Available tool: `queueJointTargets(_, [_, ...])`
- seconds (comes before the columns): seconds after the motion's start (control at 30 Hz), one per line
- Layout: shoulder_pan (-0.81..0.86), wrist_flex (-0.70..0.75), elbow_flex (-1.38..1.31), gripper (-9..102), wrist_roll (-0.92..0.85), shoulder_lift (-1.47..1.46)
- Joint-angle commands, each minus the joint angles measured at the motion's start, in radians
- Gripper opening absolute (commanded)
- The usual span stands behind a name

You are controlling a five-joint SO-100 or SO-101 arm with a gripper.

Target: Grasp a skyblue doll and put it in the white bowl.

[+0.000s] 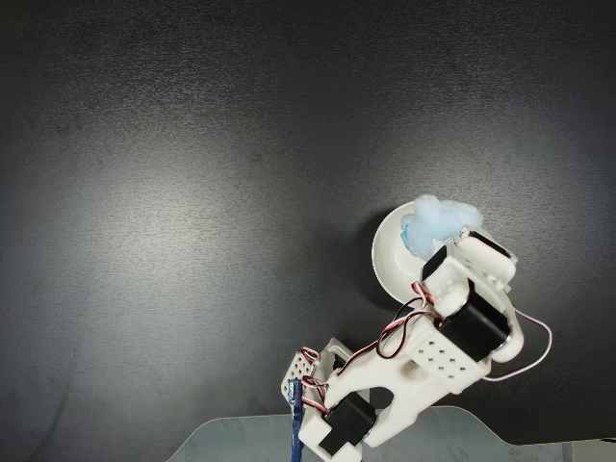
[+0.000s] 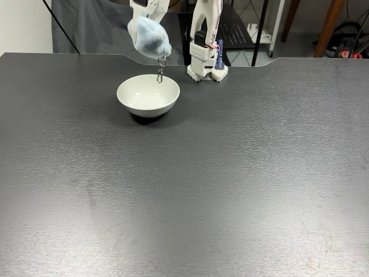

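Currently the skyblue doll is off the surface and suspended in the air, pinched by the hand at its upper part. Its metal keychain clip hangs freely below the plush, with the lower end near the far rim of the white bowl; whether the clip touches the rim cannot be determined.

From above, the doll lies over the far edge of the bowl and partly overhangs the rim. The hand is closed on the doll, but the fingertips are buried in the fluff and cannot be distinguished individually.

Status: the grasp and the lift appear complete, and the carry toward the bowl is nearly complete. The doll is not yet inside the bowl; the bowl interior is empty in the side-on fixed view.

Remaining steps, as judged: centre the doll more fully over the bowl opening, lower or release it, and withdraw the arm.

The dark surface around the bowl carries the arm base at its far edge.
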Motion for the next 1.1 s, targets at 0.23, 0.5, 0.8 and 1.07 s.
queueJointTargets(0.23, [-0.002, 0.052, 0.091, 2, -0.006, 0.199])
queueJointTargets(0.5, [-0.003, 0.051, 0.138, 2, -0.006, 0.273])
queueJointTargets(0.8, [0.0, 0.051, 0.133, 1, -0.006, 0.259])
queueJointTargets(1.07, [-0.003, 0.051, 0.143, 1, -0.006, 0.259])
